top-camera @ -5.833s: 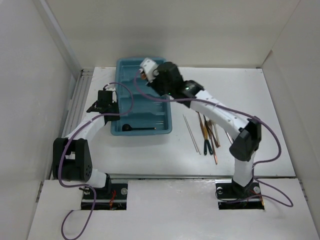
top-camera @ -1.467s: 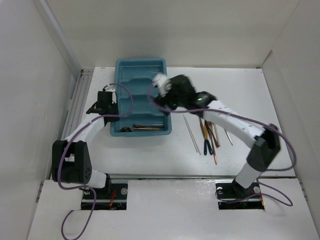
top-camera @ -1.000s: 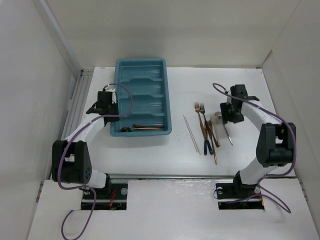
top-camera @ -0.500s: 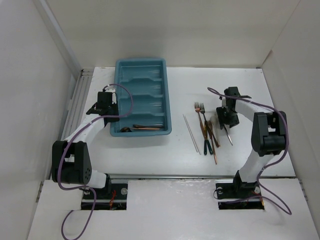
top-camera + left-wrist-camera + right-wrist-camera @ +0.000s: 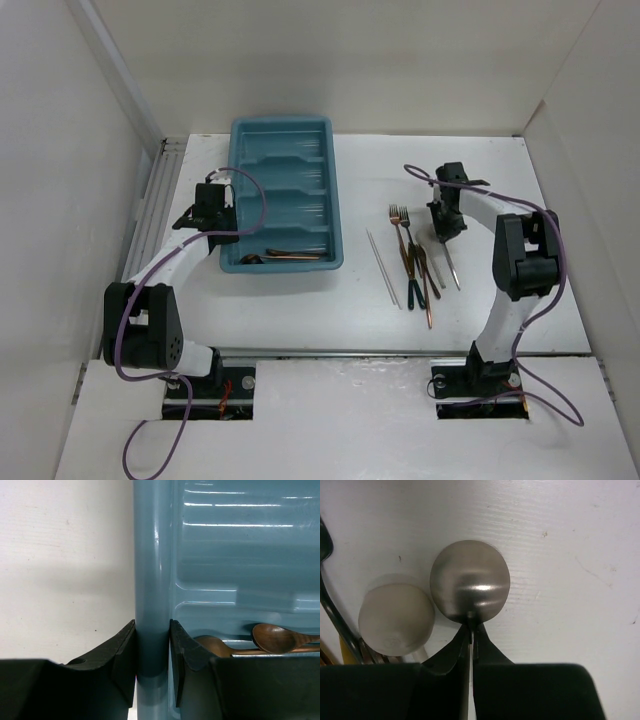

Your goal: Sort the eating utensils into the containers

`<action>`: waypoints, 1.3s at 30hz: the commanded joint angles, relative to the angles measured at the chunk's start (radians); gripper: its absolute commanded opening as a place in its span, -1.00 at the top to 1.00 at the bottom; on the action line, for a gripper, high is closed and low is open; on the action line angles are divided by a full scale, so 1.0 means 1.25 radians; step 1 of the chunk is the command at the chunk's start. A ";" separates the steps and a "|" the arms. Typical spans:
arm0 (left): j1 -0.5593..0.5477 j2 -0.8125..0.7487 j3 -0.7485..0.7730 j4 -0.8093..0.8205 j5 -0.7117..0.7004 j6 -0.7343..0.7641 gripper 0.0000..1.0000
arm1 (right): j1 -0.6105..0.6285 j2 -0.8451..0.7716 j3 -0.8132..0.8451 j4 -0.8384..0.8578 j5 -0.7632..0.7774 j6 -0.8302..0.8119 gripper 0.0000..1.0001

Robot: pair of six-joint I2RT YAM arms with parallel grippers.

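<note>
Two wooden spoons [image 5: 280,639] lie in the tray's [image 5: 150,555] nearest slot, its rim pinched by the left claw [image 5: 152,640], while the right claw [image 5: 471,632] nips the silver spoon [image 5: 470,582] beside the loose pile [image 5: 408,255] of forks and chopsticks unsorted on the table [image 5: 300,320].

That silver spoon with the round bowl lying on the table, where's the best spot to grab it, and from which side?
Grip the silver spoon at its thin neck, just behind the bowl, coming down from above with a finger either side of the handle. The bowl is too wide and rounded to pinch, and the spoon lies flat. The right claw pinches there now.
</note>
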 commanded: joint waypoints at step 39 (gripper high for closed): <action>-0.006 -0.069 -0.107 0.116 -0.018 0.182 1.00 | 0.622 0.054 0.267 0.463 -0.220 -0.129 1.00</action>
